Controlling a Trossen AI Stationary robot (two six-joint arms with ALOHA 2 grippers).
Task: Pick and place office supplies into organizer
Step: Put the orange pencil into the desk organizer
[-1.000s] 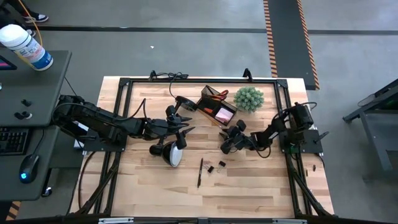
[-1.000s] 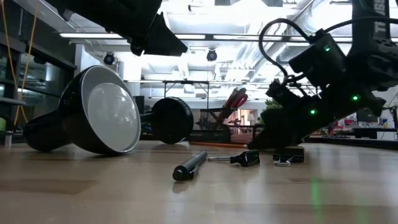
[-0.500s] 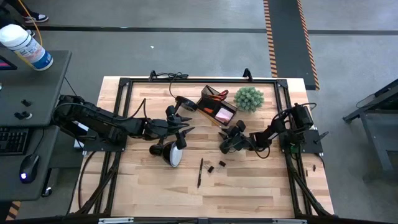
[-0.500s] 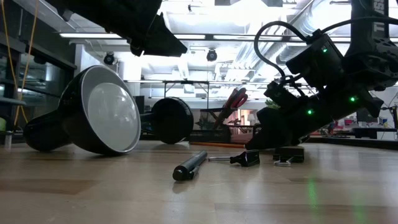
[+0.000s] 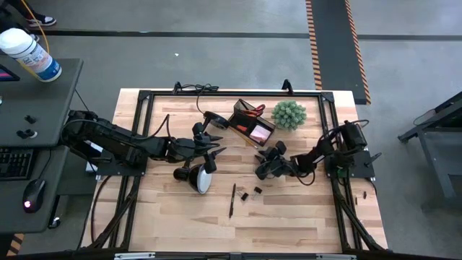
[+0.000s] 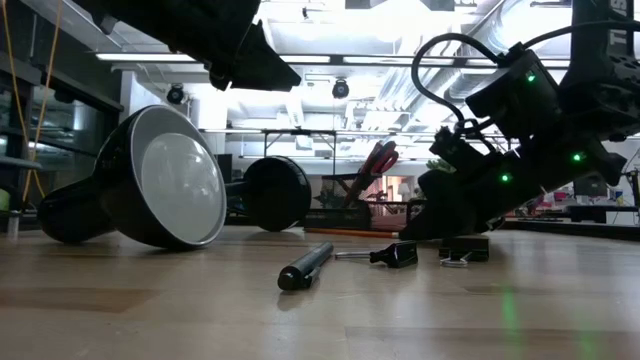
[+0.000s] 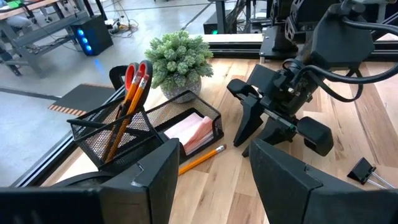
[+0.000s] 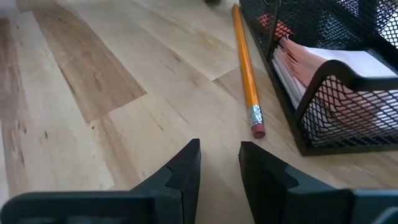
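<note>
The pencil (image 8: 245,68), light, stiff and prone to roll, lies flat on the table just beside the organizer (image 8: 323,87), best pinched mid-shaft by the right gripper (image 8: 217,163), its jaws narrowly parted and empty

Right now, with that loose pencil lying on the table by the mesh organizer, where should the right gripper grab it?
Probably mid-shaft, from straight above. The pencil lies flat on the wood along the organizer wall, so the right gripper should set its jaws across the shaft, clear of the mesh; the eraser end nearest it has more room.
</note>
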